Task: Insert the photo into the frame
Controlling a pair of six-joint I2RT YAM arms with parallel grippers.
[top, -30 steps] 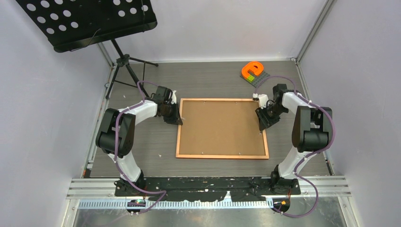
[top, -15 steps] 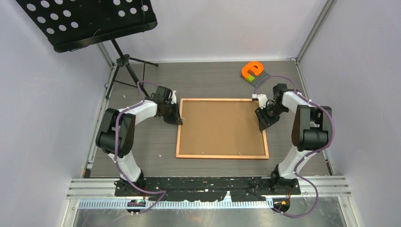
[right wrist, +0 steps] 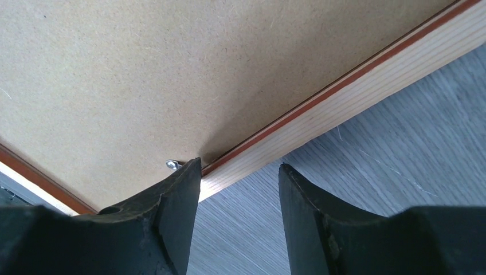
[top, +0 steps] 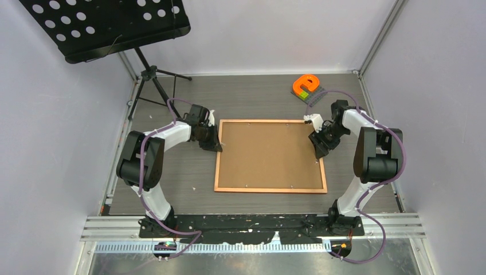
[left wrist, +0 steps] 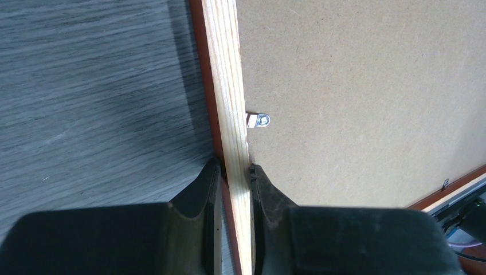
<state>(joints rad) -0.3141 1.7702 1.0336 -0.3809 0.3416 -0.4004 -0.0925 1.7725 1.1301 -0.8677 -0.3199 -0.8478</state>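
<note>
Lying on grey wood-grain table (top: 258, 97) between pale walls (top: 275, 34): frame (top: 269, 189).

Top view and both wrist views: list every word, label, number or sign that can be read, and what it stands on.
None can be read. The frame, its brown backing board and the orange object show no print; the small device at the near edge is too small to read.
</note>
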